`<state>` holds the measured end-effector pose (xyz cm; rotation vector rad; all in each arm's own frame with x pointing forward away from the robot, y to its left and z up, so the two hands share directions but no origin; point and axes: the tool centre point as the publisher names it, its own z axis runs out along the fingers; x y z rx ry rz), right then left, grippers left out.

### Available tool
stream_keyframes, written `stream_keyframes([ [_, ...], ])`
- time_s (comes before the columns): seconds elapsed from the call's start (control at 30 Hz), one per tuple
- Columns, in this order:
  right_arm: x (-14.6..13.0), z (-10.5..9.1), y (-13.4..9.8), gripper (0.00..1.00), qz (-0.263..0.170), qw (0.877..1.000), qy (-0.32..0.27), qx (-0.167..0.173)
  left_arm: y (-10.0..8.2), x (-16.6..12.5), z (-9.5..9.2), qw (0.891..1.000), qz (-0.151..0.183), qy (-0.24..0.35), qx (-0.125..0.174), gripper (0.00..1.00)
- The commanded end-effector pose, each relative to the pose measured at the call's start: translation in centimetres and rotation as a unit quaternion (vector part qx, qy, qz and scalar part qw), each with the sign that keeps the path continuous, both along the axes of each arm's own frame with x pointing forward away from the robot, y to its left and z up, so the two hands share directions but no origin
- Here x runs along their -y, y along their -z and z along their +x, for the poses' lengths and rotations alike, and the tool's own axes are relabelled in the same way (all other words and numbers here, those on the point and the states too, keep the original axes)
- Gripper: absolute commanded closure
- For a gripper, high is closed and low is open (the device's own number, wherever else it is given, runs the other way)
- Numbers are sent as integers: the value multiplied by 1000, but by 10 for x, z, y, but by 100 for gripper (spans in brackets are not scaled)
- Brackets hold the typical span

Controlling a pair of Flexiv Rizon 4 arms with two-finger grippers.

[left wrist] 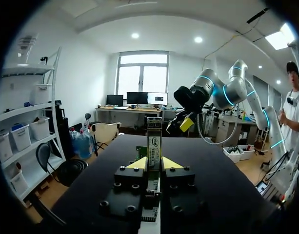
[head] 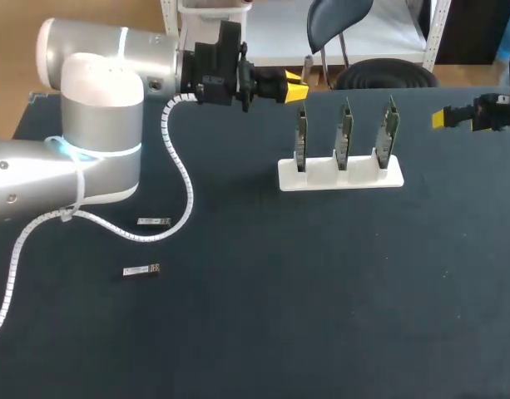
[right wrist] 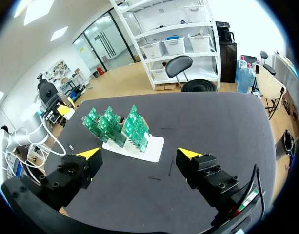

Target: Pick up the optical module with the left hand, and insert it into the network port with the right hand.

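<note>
- Two modules lie flat on the table in the lower left of the head view, well apart from both grippers. Neither is held.
- The upper module has its long axis running left to right across the frame. It lies just beside the white spiral cable that hangs from the left arm.
- The lower module lies below it and a little to the left. Its axis also runs left to right, with the right end slightly higher. I cannot tell which end of either one is the plug end.
- One white holder sits right of centre in the upper half of the head view, carrying three green boards.
- The three boards, left, middle and right, stand upright in a row running left to right, each seen edge-on from above.
- The left gripper is in the upper middle of the head view, pointing right, up and left of the left board. Its yellow fingertips are drawn close together with a module held between them. In its wrist view that module stands between the fingertips with its white label showing.
- The right gripper is at the right edge of the head view, pointing left towards the boards. Its fingers are spread wide apart, with only bare table between them and the holder with its boards farther off.
</note>
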<state>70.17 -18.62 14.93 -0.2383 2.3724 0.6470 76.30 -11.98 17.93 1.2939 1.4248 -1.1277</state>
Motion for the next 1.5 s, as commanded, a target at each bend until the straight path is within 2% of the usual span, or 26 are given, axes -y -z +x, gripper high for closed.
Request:
stream_keyframes([
  [0.03, -1, -2, -1, 0, -4, 1000, 4, 0, 4, 2, 3, 1000, -5, 2, -2, 100],
  [1.27, -1, -2, -1, 0, -4, 1000, 4, 0, 13, 7, 4, 1000, -5, -5, -24, 100],
  [1.4, 1, 9, -16, 0, -33, 997, -61, 44, 13, 7, 4, 1000, -5, -5, -24, 100],
  [1.5, 1, 17, -27, 0, -37, 990, -118, 69, 13, 7, 4, 1000, -5, -5, -24, 100],
])
